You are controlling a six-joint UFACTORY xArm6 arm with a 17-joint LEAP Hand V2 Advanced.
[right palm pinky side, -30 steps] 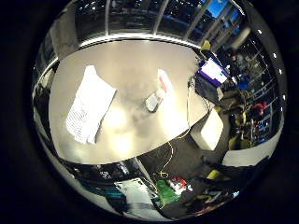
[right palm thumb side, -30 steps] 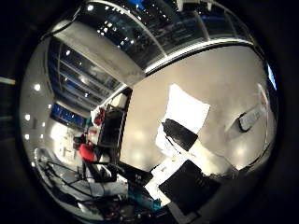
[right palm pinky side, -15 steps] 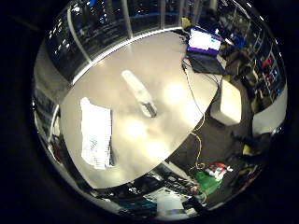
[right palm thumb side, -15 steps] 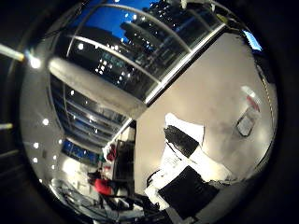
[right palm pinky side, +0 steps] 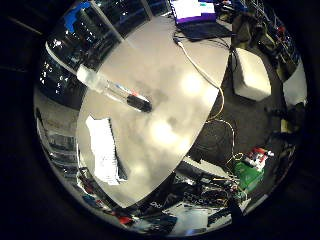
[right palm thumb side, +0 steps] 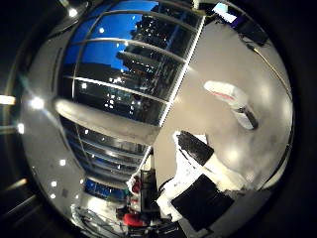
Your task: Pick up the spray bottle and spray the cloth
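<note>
The spray bottle (right palm pinky side: 112, 88) stands upright on the grey table (right palm pinky side: 175, 110); its body is clear and its head is white. The white cloth (right palm pinky side: 103, 150) lies flat on the same table, a short way from the bottle. The right thumb side palm view shows the bottle (right palm thumb side: 230, 99) on the table away from the palm. My hand (right palm thumb side: 198, 164) shows there as black and white finger parts reaching in from the edge, relaxed and holding nothing. The hand is well above the table, touching neither thing.
An open laptop (right palm pinky side: 195, 10) stands at the table's far edge, and a white box-like thing (right palm pinky side: 252, 72) stands on the floor beside the table. Large windows (right palm thumb side: 129, 59) with a night city lie beyond the table.
Both views have swung round, so the camera has turned with the hand. The bottle and the cloth are on the table as before.
</note>
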